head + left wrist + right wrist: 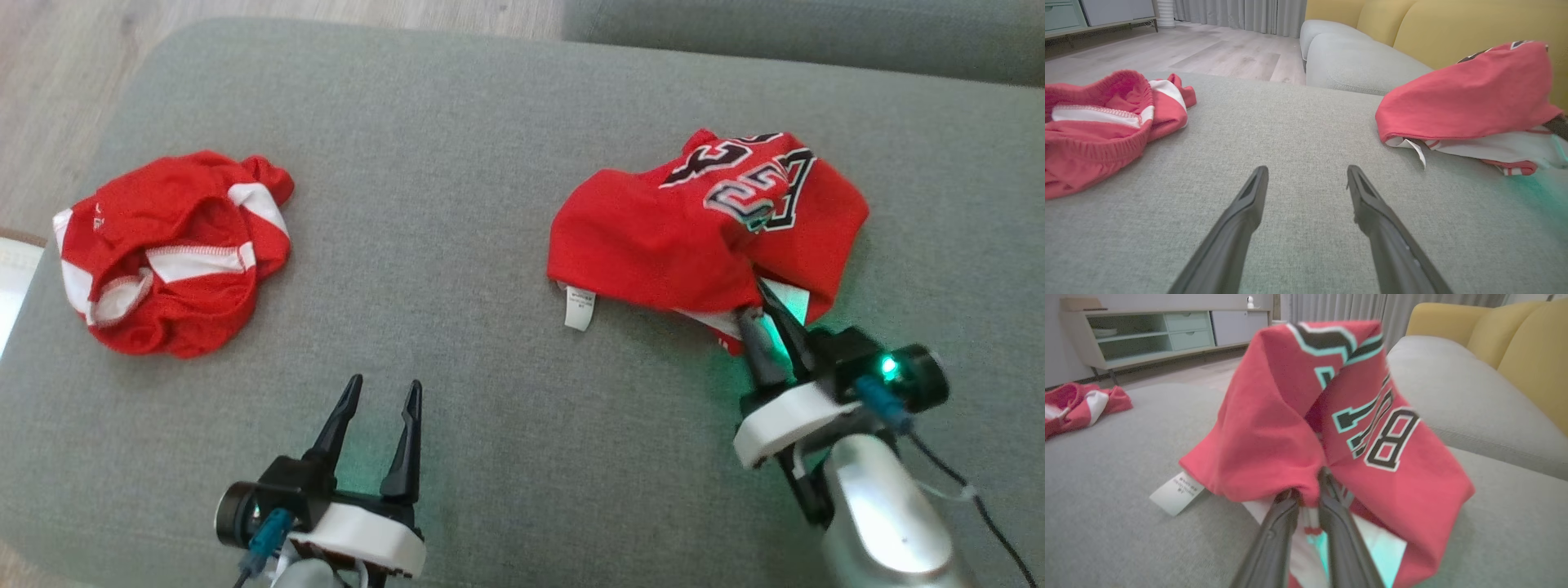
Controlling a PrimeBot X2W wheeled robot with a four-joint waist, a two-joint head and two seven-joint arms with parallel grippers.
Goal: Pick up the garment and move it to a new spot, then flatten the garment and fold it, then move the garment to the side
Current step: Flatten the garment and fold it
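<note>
The garment [702,229] is a red jersey with black-and-white lettering, crumpled on the right of the grey cushion [457,204]. A white label [579,309] sticks out at its near left edge. My right gripper [758,304] is shut on the jersey's near edge; in the right wrist view the fingers [1278,522] pinch a fold of red cloth [1274,437] that rises above them. The left gripper [384,390] stands open at the front centre, with bare cushion between its fingers [1241,212]. The jersey [1466,98] lies to its right.
Red shorts with white stripes [171,249] lie crumpled on the cushion's left. A second grey cushion [800,33] lies behind, with yellow backrests [1453,28] beyond. Wooden floor [73,73] lies past the far left edge. A pale sideboard [1147,335] stands against the wall.
</note>
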